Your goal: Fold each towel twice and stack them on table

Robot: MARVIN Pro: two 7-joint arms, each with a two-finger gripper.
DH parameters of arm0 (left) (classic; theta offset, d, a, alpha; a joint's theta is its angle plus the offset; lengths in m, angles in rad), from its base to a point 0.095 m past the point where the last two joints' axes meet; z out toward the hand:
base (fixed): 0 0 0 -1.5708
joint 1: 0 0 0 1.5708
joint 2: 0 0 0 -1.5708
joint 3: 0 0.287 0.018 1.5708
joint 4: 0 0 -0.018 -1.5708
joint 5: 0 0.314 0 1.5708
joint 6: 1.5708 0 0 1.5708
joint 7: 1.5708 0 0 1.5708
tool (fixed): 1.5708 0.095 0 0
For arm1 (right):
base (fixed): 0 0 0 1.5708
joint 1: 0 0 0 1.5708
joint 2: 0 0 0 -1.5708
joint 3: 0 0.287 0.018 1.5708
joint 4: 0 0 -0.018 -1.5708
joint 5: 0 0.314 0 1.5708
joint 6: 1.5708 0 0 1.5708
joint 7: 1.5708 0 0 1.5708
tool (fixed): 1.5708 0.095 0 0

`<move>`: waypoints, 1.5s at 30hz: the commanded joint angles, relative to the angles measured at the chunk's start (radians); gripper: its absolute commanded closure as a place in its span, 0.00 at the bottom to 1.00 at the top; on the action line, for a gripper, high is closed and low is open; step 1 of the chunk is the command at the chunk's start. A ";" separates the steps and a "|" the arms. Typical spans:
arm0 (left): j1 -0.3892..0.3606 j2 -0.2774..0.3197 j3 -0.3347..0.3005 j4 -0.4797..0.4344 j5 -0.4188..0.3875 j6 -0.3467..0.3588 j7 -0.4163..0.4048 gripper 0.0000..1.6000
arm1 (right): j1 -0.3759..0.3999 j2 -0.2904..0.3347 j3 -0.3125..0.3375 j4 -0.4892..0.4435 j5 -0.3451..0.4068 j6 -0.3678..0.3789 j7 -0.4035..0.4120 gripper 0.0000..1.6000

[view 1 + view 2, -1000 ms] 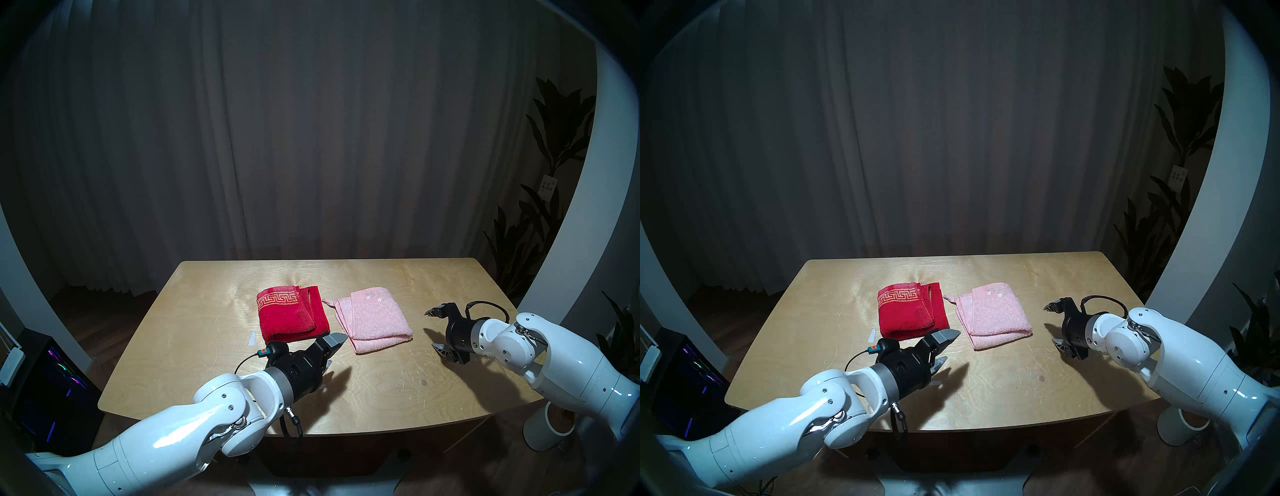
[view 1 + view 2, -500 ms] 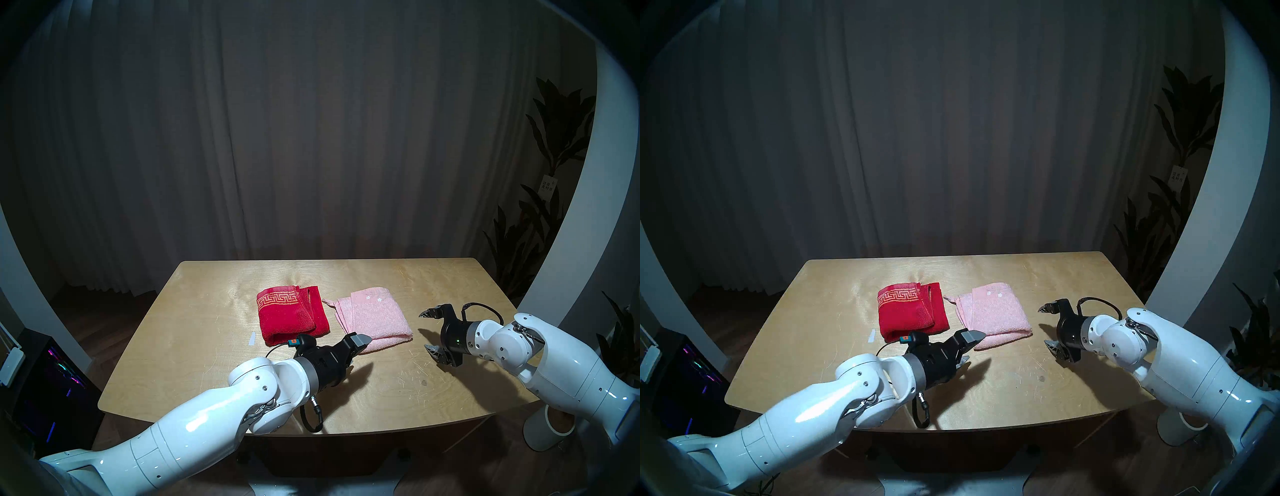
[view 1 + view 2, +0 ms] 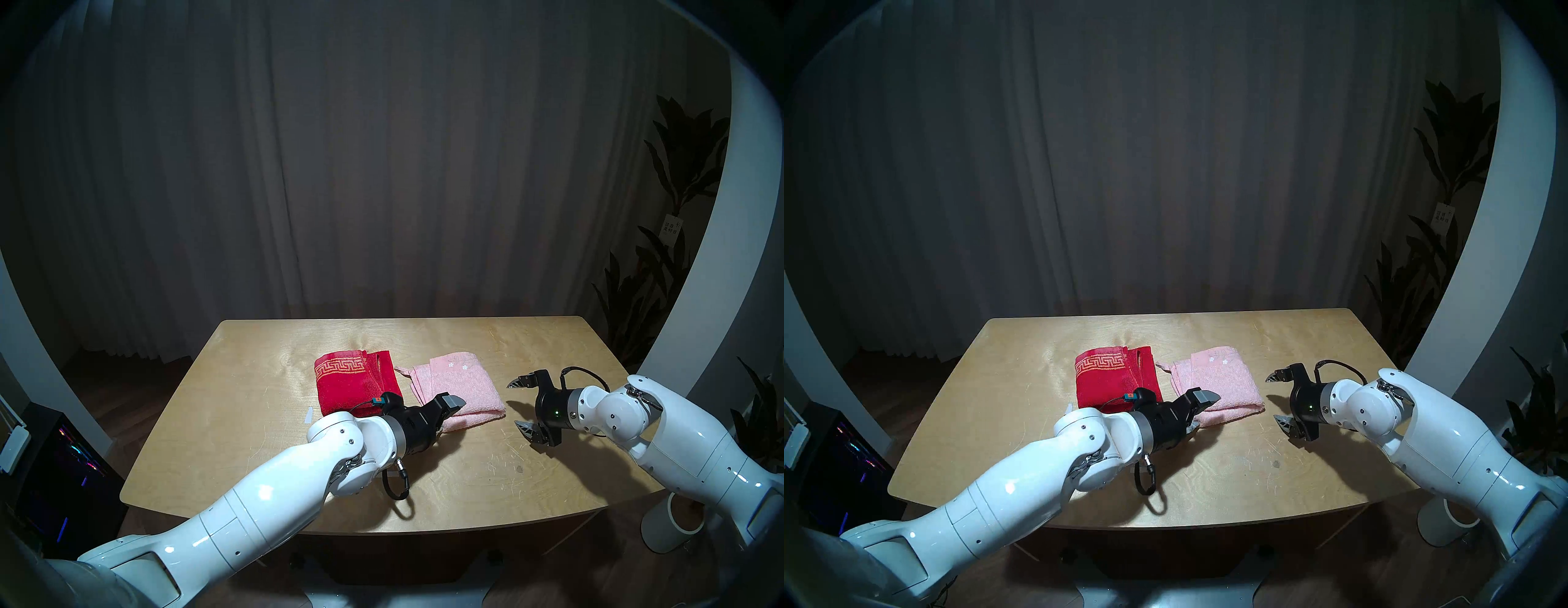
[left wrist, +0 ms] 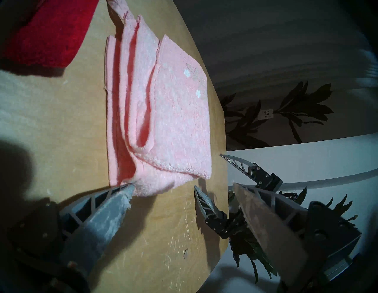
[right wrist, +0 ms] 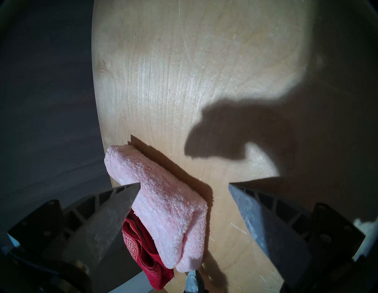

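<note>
The red towel [image 3: 352, 388] with its gold key border lies folded on the table [image 3: 237, 407]. The pink towel [image 3: 460, 388] lies folded just to its right, apart from it. My left gripper [image 3: 449, 414] is open at the pink towel's near left corner. In the left wrist view, one fingertip [image 4: 127, 187] touches that corner of the pink towel [image 4: 173, 114] and the other finger is above it. My right gripper [image 3: 515, 405] is open and empty, just right of the pink towel's near right corner. The right wrist view shows the pink towel [image 5: 169, 204] between its open fingers, with the red towel [image 5: 143, 257] behind.
A small white strip [image 3: 308, 415] lies on the table left of the red towel. A white cylinder [image 3: 674, 526] stands on the floor at the right, near plants [image 3: 679, 178]. A dark computer case [image 3: 63, 467] stands at the left. A dark curtain hangs behind.
My left arm has reached forward and right, from in front of the red towel to the pink towel's near left corner. My right gripper has moved slightly left toward the pink towel. Both stay open.
</note>
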State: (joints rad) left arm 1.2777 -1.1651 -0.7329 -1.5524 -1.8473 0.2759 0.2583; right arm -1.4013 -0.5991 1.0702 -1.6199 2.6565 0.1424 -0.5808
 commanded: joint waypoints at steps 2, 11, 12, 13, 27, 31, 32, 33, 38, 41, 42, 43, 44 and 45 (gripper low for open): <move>-0.063 -0.060 -0.013 0.002 -0.064 0.086 -0.059 0.00 | 0.065 -0.011 -0.032 0.027 0.016 0.105 -0.080 0.00; -0.007 -0.005 -0.019 -0.142 -0.098 0.107 -0.043 0.00 | 0.088 -0.001 -0.047 0.064 0.029 0.182 -0.116 0.00; -0.005 0.003 -0.019 -0.153 -0.095 0.103 -0.031 0.00 | 0.090 -0.001 -0.048 0.067 0.031 0.188 -0.119 0.00; 0.005 0.009 -0.027 -0.161 -0.107 0.088 -0.008 0.00 | 0.093 -0.002 -0.049 0.071 0.034 0.194 -0.121 0.00; 0.067 -0.011 -0.096 -0.141 -0.233 -0.097 0.241 0.00 | 0.145 -0.055 -0.085 0.124 0.014 0.213 -0.134 0.00; 0.032 -0.032 -0.077 -0.121 -0.216 -0.105 0.283 0.00 | 0.159 -0.061 -0.093 0.136 0.008 0.229 -0.142 0.00; 0.024 -0.038 -0.073 -0.112 -0.209 -0.104 0.286 0.00 | 0.161 -0.061 -0.094 0.137 0.006 0.231 -0.142 0.00; 0.015 -0.044 -0.069 -0.105 -0.208 -0.104 0.300 0.00 | 0.163 -0.062 -0.094 0.138 0.006 0.232 -0.143 0.00; -0.029 -0.074 -0.052 -0.062 -0.201 -0.099 0.349 0.00 | 0.171 -0.065 -0.097 0.143 0.006 0.239 -0.147 0.00; -0.050 -0.095 -0.044 -0.025 -0.198 -0.093 0.355 0.00 | 0.174 -0.068 -0.099 0.147 0.009 0.243 -0.149 0.00; -0.057 -0.104 -0.042 -0.008 -0.199 -0.092 0.356 0.00 | 0.175 -0.069 -0.099 0.149 0.013 0.243 -0.151 0.00; -0.063 -0.110 -0.039 0.006 -0.197 -0.090 0.354 0.00 | 0.175 -0.069 -0.099 0.150 0.013 0.243 -0.152 0.00; -0.070 -0.115 -0.034 0.016 -0.195 -0.087 0.356 0.00 | 0.176 -0.069 -0.100 0.150 0.011 0.244 -0.153 0.00; -0.080 -0.124 -0.029 0.033 -0.192 -0.086 0.363 0.00 | 0.177 -0.069 -0.101 0.152 0.011 0.245 -0.153 0.00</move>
State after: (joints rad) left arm 1.2677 -1.2274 -0.7768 -1.5905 -2.0494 0.1752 0.6047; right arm -1.2190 -0.6490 0.9800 -1.4736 2.6640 0.3863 -0.7349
